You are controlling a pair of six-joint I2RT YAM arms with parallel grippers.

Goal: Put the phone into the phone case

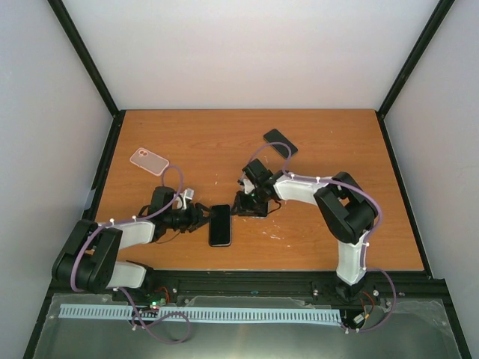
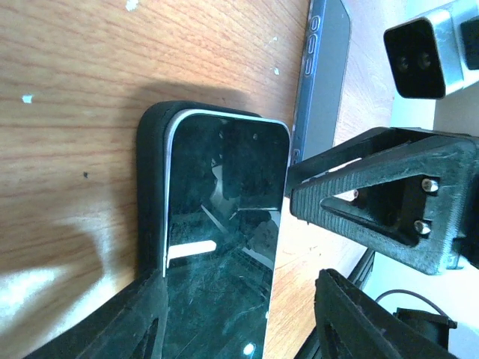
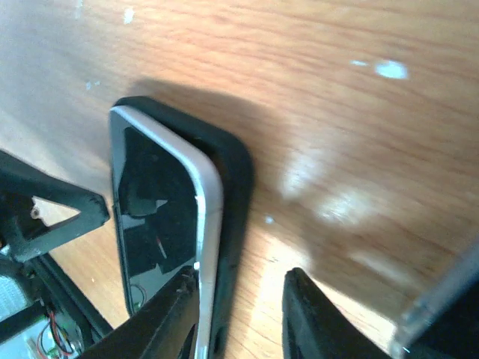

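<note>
1. The black glass-fronted phone with a silver metal rim [image 1: 219, 224] lies face up, low in the middle of the overhead view. It is on the brown wooden table [image 1: 322, 134], resting in the black matte rubbery phone case [image 2: 150, 194].
2. From where I stand it looks only half seated. In the right wrist view the silver rim rides above the case wall along the right-hand long side, and the case's corner shows beyond the phone at the top.
3. The left gripper [image 2: 243, 278] is at the phone's left side, near the upper end, with its fingers [image 2: 127, 329] wide. The one at lower left appears to lie against the case wall, while the other stands off with bare wood between. I take that as a brace, so the case cannot slide.
4. The right gripper [image 3: 239, 280] sits on the opposite side, its fingers [image 3: 314, 321] narrowly parted and gripping nothing. One tip is at the raised rim, likely placed to press it down.
5. A pink phone case [image 1: 148, 160] at upper left and a dark flat slab [image 1: 280, 142] at top centre lie well apart from the work.
</note>
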